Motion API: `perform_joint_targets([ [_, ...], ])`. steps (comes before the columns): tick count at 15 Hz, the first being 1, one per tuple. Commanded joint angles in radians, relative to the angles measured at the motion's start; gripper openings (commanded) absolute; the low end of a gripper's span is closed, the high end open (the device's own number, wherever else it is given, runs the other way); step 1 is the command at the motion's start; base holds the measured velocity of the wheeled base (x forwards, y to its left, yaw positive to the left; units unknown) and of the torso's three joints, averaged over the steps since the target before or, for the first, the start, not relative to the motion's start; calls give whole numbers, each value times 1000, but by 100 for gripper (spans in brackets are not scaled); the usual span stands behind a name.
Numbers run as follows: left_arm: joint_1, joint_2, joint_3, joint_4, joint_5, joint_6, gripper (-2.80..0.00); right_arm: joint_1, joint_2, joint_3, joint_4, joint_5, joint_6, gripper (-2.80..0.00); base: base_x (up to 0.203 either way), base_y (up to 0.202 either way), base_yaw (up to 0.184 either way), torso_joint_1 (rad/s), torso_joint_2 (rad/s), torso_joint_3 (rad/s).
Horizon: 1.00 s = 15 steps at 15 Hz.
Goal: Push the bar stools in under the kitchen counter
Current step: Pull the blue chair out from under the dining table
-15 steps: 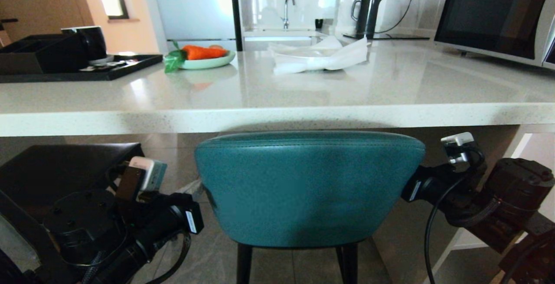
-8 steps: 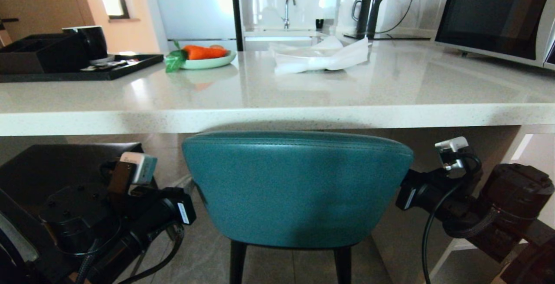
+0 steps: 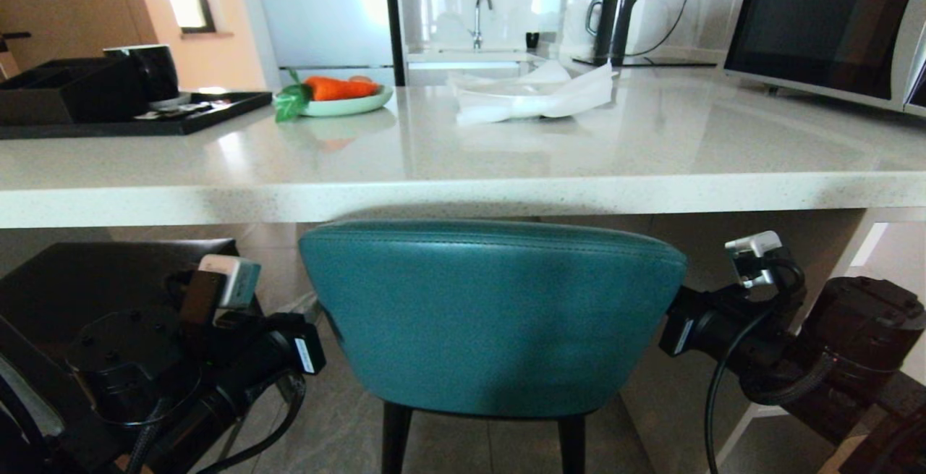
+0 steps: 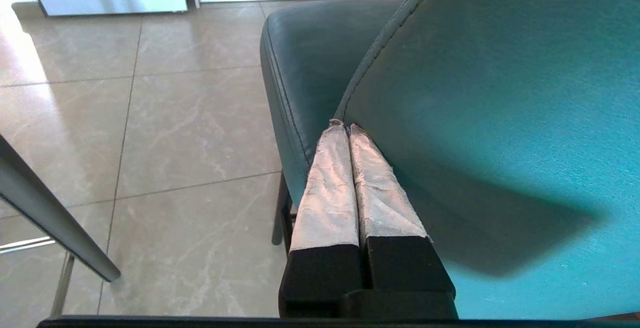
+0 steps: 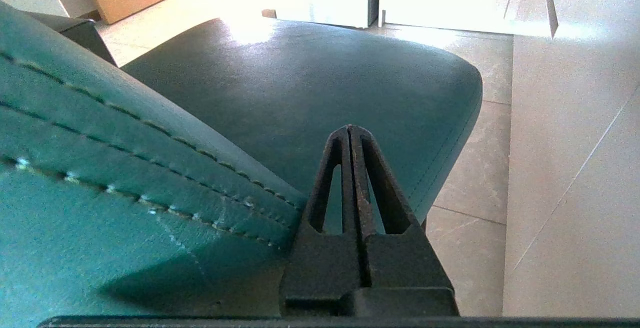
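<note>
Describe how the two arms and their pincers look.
Both arms are black with round joint housings, loose black cables and small white labels. The left pincer has fingers wrapped in crinkled silvery tape on black bases. The right pincer is bare black with slotted triangular fingers. Each wrist carries a small white block.

In the head view the teal stool (image 3: 492,315) hides its own seat behind its curved back, and its black legs (image 3: 394,438) run off the lower edge. The tips of the left claw (image 4: 342,127) and right claw (image 5: 349,128) are hidden behind the sides of that back there. The dark stool (image 3: 108,271) at the left is mostly covered by the left arm and cut by the picture's edge. The counter (image 3: 463,199) runs past both sides, so neither of its ends shows. The microwave (image 3: 832,18) at its far right corner is cut off at the top and right.
</note>
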Motion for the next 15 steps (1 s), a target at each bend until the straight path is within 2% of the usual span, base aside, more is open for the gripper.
perform_joint_targets([
  [1, -2, 7, 4, 1, 3, 0, -280, 0, 5, -1, -9, -2, 0, -280, 0, 0, 0, 0, 0, 0],
  [3, -4, 7, 3, 1, 3, 2, -280, 0, 5, -1, -9, -2, 0, -280, -58, 0, 3, 7, 0, -1],
  [10, 2, 7, 4, 1, 3, 2, -280, -5, 15, -4, -9, -2, 2, -280, -191, 0, -2, -2, 1, 4],
  [11, 21, 8, 5, 1, 4, -1, -280, -13, 15, -4, -9, -2, 2, -280, -169, 0, -2, -5, 10, 2],
  [13, 112, 26, 1, 1, -18, -2, -280, -20, 18, -5, -9, -2, 2, -280, -35, 0, -4, -2, -1, 0],
  [14, 175, 44, -1, 1, -75, -3, -280, -23, 20, -4, -9, -2, 2, -280, 0, 0, 0, 0, 0, 0],
  [15, 242, 59, -5, 1, -166, -3, -280, -24, 20, -4, -9, -2, 2, -280, 0, 0, 0, 0, 0, 0],
])
